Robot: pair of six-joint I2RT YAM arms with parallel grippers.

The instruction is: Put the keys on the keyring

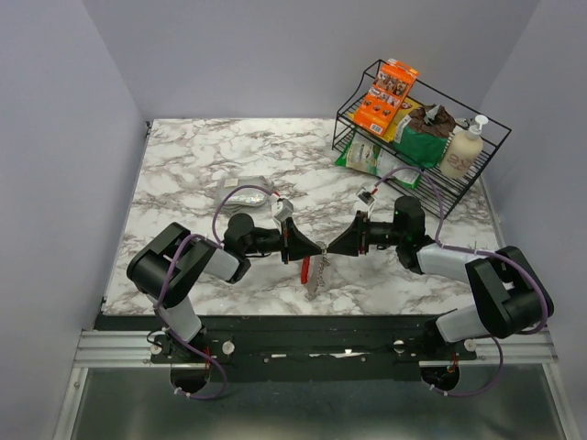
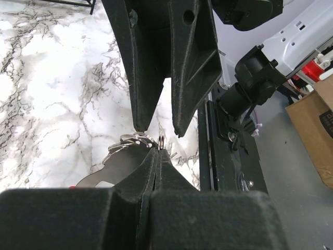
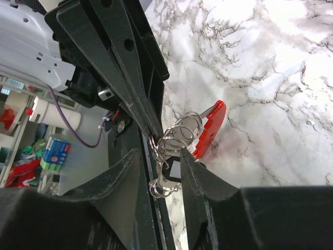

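You are holding the keyring (image 3: pixel 213 122) clear of the table (image 1: pixel 183 174), above the middle of its near edge, where both arms reach; your left gripper (image 2: pixel 157 153) is pinching its silver rings steady; your right gripper (image 3: pixel 159 156) is standing spread around the dangling loops, clamping nothing.

Top view: I can't pick out the keys, too small. The upper end of the keyring (image 1: pixel 310 272) is hidden behind the meeting fingertips. Left wrist: my own left gripper (image 2: pixel 157 150) blocks most of it. Right wrist: there's a dark bit (image 3: pixel 173 172) between the right gripper (image 3: pixel 161 164) fingers; can't tell if it's a key head.
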